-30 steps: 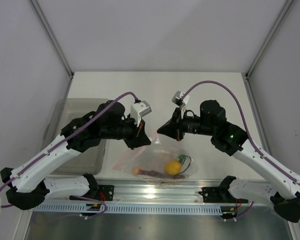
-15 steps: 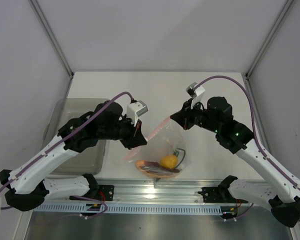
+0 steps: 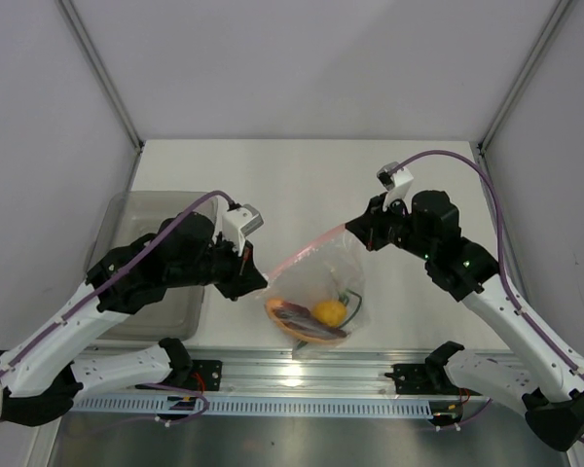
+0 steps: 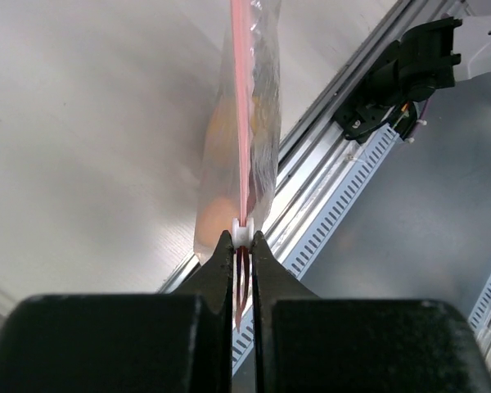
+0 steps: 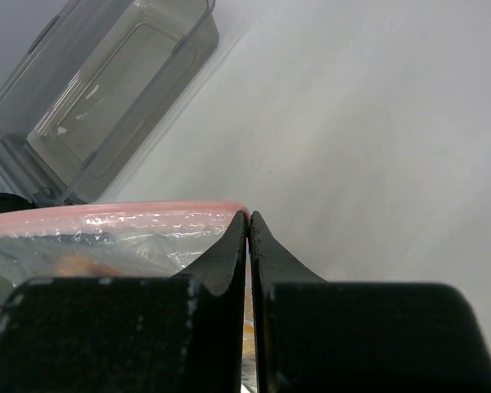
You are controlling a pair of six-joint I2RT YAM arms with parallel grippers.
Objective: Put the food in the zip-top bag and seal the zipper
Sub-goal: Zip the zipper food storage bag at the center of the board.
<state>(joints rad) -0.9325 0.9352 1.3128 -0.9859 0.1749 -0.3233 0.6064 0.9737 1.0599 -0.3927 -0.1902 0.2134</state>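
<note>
- A translucent grey bin [image 3: 151,282] is standing along the left edge of the counter, and the left arm is covering part of it.
- The left gripper [image 3: 256,285] is hanging just right of the bin, toward the near edge. Its jaws are pressed almost together and are pinching the left end of the zipper [image 3: 307,251]. In the left wrist view a small white piece [image 4: 241,233] is sitting at the fingertips.
- The zipper is stretching as a straight pink line between the two grippers, going from near left to far right.
- The zip-top bag [image 3: 321,277] is hanging under this line, over the middle of the counter and close to its near edge.
- The food [image 3: 313,319] is lying inside at the bottom of the bag. The dark red-orange piece [image 3: 294,315] is on the left, the yellow fruit [image 3: 329,312] is touching it, and the green stems [image 3: 352,298] are on the right.
- The right gripper [image 3: 358,226] is gripping the right end of the zipper, and its jaws are closed on the pink strip with only a thin slit between them.
</note>
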